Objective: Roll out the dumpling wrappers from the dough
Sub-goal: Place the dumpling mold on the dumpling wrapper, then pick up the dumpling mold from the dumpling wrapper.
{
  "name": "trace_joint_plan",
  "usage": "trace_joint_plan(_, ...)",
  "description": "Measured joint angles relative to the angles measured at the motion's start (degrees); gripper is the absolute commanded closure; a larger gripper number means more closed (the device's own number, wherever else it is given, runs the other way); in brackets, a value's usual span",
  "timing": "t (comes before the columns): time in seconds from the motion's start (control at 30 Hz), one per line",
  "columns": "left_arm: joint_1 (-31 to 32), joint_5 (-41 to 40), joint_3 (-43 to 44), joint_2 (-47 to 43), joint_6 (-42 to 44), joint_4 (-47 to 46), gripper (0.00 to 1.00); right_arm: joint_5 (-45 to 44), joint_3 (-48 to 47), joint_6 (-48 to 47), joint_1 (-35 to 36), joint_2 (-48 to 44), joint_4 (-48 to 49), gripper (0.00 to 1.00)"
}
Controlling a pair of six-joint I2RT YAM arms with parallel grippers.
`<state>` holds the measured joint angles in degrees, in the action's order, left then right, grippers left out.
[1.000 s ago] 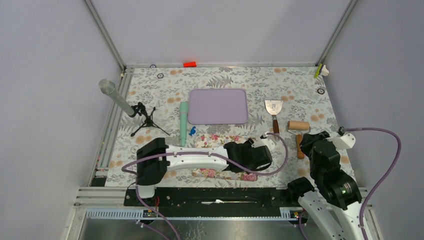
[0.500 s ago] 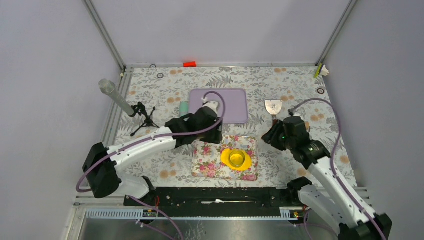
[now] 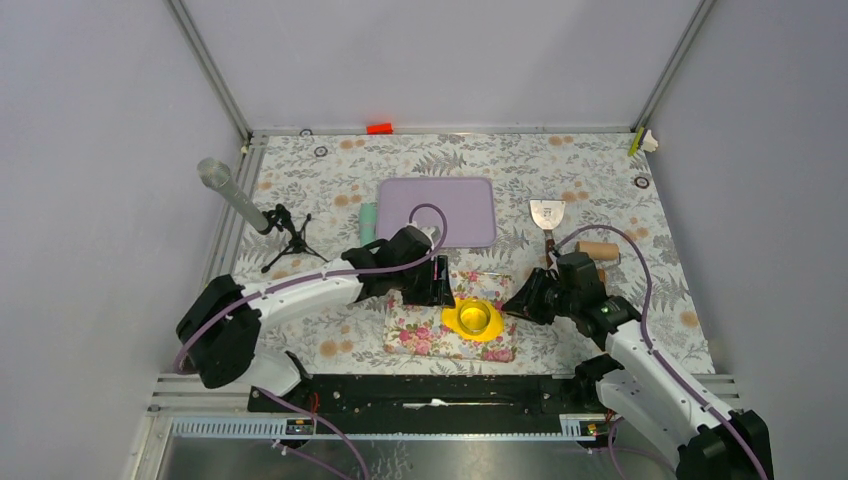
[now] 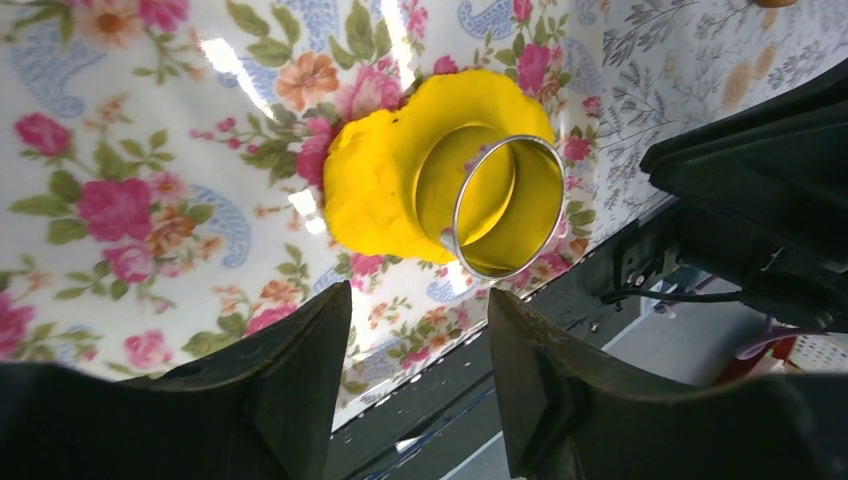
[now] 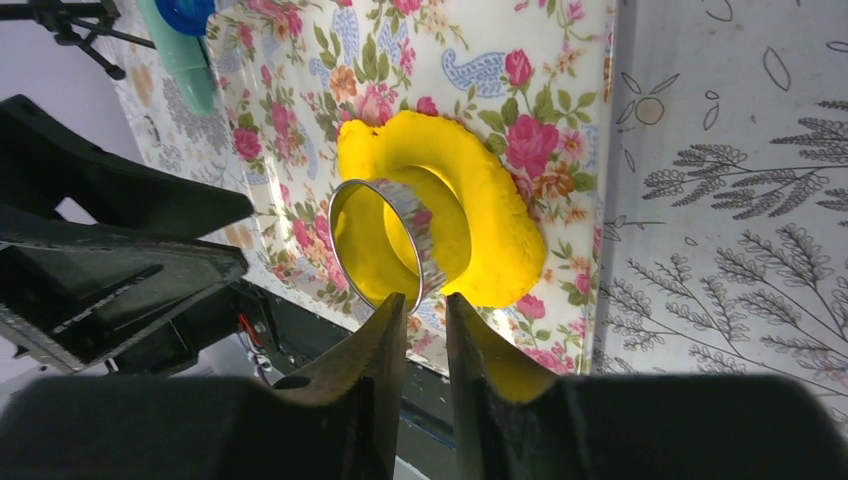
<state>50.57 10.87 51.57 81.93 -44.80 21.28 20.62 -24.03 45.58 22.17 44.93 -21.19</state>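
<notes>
The dough (image 3: 452, 320) is a flattened bright yellow sheet on a floral mat (image 3: 420, 332). A metal ring cutter (image 5: 420, 240) stands pressed into it, also seen in the left wrist view (image 4: 457, 215). No separate dumpling wrappers show. My left gripper (image 3: 436, 285) is open and empty, just left of the dough over the mat (image 4: 120, 150). My right gripper (image 3: 515, 300) is at the ring's right side. Its fingers (image 5: 390, 330) stand a narrow gap apart, both to the right of the ring, not closed on it.
A purple tray (image 3: 437, 212) lies behind the mat. A metal spatula (image 3: 546, 215) and a wooden rolling pin (image 3: 597, 250) lie to the right. A green tool (image 3: 367, 215) and a small tripod with a grey cylinder (image 3: 285, 235) are to the left.
My left gripper has come from the tray's front edge down to the mat beside the dough. My right gripper has moved left and down to the ring cutter.
</notes>
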Motion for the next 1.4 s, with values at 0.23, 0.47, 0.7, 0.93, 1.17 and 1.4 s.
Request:
trace_joint_plan(0.23, 0.26, 3.96, 0.04, 5.33, -0.74, -3.45, 0.52, 0.98, 1.25, 1.29, 0.31, 2.58, 5.20, 0.71)
trace_joint_plan(0.47, 0.72, 5.55, 0.04, 6.97, -0.83, -5.01, 0.52, 1.29, 1.18, 0.55, 0.46, 4.87, 6.54, 0.70)
trace_joint_plan(0.7, 0.72, 5.90, 0.07, 7.91, -0.81, -5.88, 0.52, 1.33, 1.18, -1.16, 0.59, 6.71, 7.37, 0.67)
trace_joint_plan(0.93, 0.72, 7.78, 0.52, 10.84, -0.76, -6.32, 0.55, 2.14, 1.20, -1.99, 0.70, 6.88, 8.66, 0.66)
trace_joint_plan(1.17, 0.72, 8.22, 0.59, 10.97, -0.74, -6.43, 0.56, 4.15, 1.46, -2.14, 1.09, 10.34, 11.72, 0.67)
trace_joint_plan(1.4, 0.72, 8.46, 0.92, 11.34, -0.74, -6.43, 0.58, 5.66, 1.53, -2.95, 1.49, 13.07, 13.27, 0.68)
